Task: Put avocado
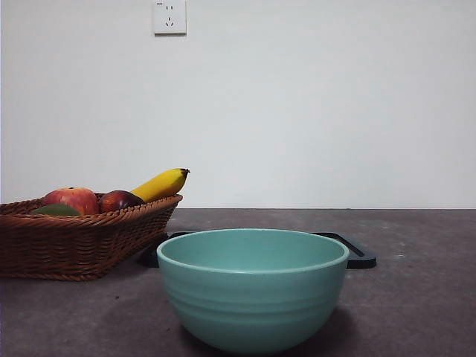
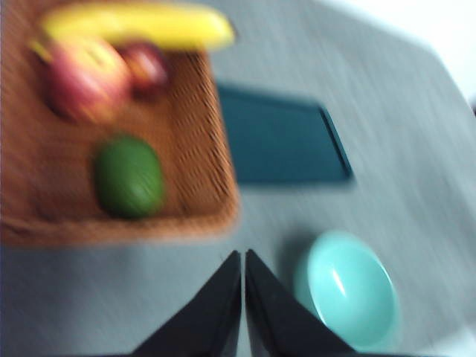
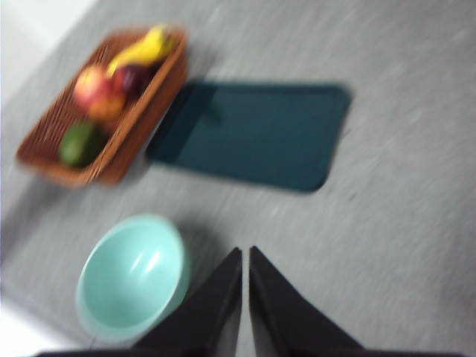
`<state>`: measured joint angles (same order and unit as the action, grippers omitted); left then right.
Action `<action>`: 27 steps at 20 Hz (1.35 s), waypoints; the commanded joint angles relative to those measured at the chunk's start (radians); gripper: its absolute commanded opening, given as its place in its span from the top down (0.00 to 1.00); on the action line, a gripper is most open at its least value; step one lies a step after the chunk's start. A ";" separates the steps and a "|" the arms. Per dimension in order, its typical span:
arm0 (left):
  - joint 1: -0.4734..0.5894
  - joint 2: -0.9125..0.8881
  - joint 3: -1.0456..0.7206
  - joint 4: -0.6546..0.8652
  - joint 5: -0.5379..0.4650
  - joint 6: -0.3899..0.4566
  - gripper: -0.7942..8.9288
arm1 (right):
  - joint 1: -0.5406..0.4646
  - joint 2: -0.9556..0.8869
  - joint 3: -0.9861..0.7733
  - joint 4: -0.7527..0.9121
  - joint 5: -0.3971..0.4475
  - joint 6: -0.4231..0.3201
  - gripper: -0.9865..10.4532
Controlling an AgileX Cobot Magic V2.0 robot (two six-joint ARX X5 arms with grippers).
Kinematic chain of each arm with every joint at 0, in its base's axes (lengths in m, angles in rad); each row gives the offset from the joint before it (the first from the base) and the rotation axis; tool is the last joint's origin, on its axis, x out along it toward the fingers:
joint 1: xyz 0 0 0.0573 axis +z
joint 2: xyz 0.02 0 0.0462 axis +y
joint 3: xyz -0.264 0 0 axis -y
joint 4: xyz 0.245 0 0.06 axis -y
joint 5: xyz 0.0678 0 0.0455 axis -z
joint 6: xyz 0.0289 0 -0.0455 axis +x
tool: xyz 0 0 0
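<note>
Green avocado (image 2: 129,176) lies untouched in wicker basket (image 2: 212,141) — left gripper (image 2: 243,256) and right gripper (image 3: 245,253) hover, jaws closed, empty.

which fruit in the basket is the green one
The avocado: dark green and oval, lying apart from the others in the wicker basket. The apple is red-yellow, the smaller fruit beside it dark red, and the banana yellow.
</note>
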<state>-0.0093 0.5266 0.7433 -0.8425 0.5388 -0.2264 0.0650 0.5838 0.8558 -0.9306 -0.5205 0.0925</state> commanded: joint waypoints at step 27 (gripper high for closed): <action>-0.117 0.141 0.193 -0.280 -0.016 0.185 0.55 | 0.332 0.172 0.148 -0.214 0.000 -0.119 0.63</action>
<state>-0.1234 0.6533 0.9176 -1.1320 0.5358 -0.0425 0.3916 0.7464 0.9852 -1.1534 -0.5205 -0.0223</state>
